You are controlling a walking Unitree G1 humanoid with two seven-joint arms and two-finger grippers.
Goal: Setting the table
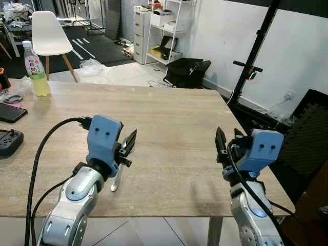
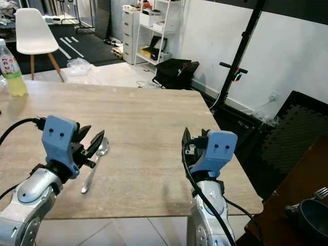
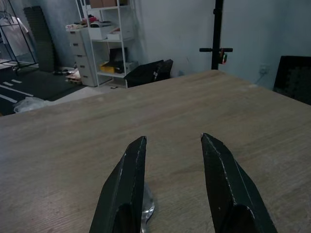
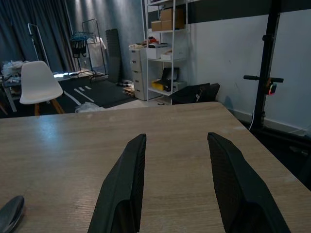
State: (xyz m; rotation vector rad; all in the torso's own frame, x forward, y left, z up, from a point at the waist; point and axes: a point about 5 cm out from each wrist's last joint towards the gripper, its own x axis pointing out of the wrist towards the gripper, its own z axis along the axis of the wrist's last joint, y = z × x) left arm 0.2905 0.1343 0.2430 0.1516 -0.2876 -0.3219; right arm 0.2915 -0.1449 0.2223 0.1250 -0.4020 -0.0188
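We have a metal spoon (image 2: 93,165) lying flat on the wooden surface (image 1: 174,123), just under and beside our left gripper (image 2: 88,142), whose fingers (image 3: 127,184) are spread apart with nothing between them. The spoon's long axis runs roughly away from us and slightly to the right: its bowl is at the far end, right by the left fingertips, and its handle trails back toward the near edge of the surface, passing beneath the blue wrist housing. In the left wrist view the bowl peeks out through the gap between the two fingers, close against the left one, so we judge the opening is not centred on the spoon at present. Our right gripper (image 1: 222,145) hovers over the right part of the surface, its fingers (image 4: 121,189) likewise parted and empty, well apart from the spoon; the right wrist view catches the bowl (image 4: 9,212) only at its edge. The left arm is clearly the nearer one, so any grasp or nudge of the spoon would most likely fall to it.
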